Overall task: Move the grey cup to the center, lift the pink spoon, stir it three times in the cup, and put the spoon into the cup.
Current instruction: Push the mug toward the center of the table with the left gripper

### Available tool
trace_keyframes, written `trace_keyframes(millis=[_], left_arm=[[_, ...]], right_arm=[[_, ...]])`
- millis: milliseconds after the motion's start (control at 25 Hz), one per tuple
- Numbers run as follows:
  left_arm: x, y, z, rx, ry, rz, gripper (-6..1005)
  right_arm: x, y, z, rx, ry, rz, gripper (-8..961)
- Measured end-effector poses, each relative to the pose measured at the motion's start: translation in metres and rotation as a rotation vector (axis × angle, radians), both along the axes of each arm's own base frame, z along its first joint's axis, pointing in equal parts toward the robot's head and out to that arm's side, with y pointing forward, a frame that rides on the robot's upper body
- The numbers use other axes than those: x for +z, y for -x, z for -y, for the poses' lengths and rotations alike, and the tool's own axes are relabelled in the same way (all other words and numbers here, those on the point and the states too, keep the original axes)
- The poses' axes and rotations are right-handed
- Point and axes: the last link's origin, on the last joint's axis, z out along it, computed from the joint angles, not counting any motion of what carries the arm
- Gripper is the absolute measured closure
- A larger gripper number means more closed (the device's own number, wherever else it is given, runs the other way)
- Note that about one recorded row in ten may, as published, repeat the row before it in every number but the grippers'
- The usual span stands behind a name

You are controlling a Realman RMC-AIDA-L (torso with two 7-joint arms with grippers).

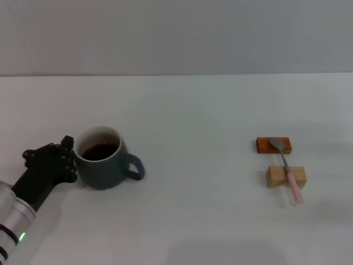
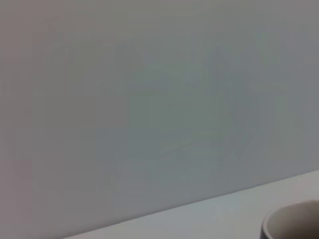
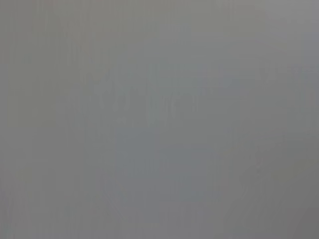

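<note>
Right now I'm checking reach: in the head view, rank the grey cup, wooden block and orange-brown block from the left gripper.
From the left gripper:
1. grey cup, right beside it
2. wooden block, far right
3. orange-brown block, just beyond

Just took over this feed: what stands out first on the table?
The grey cup of dark liquid sits at the table's left, handle pointing right, with the left gripper against its left side. Far right, the pink spoon lies across an orange-brown block and a light wooden block.
</note>
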Motion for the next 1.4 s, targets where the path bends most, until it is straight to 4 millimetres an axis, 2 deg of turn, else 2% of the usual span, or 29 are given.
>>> trace_keyframes(millis=[520, 1040, 1160, 1280, 1320, 1400], left_arm=[[-0.023, -0.028, 0.008, -0.108, 0.086, 0.033, 1001], [-0.031, -0.035, 0.015, -0.133, 0.117, 0.045, 1001], [-0.024, -0.031, 0.002, -0.104, 0.085, 0.028, 1001], [-0.022, -0.030, -0.002, -0.092, 0.079, 0.024, 1001], [-0.019, -0.026, -0.012, -0.059, 0.073, 0.004, 1001], [-0.018, -0.025, -0.019, -0.053, 0.079, -0.018, 1001]], right_arm=[[0.001, 0.000, 0.000, 0.002, -0.002, 0.002, 422], [0.000, -0.001, 0.001, 0.000, -0.002, 0.002, 421], [0.000, -0.001, 0.002, -0.002, -0.001, 0.003, 420], [0.000, -0.002, 0.003, -0.003, -0.001, 0.003, 420], [0.000, -0.002, 0.005, -0.004, -0.003, 0.002, 420], [0.000, -0.002, 0.005, -0.004, -0.004, 0.002, 420]])
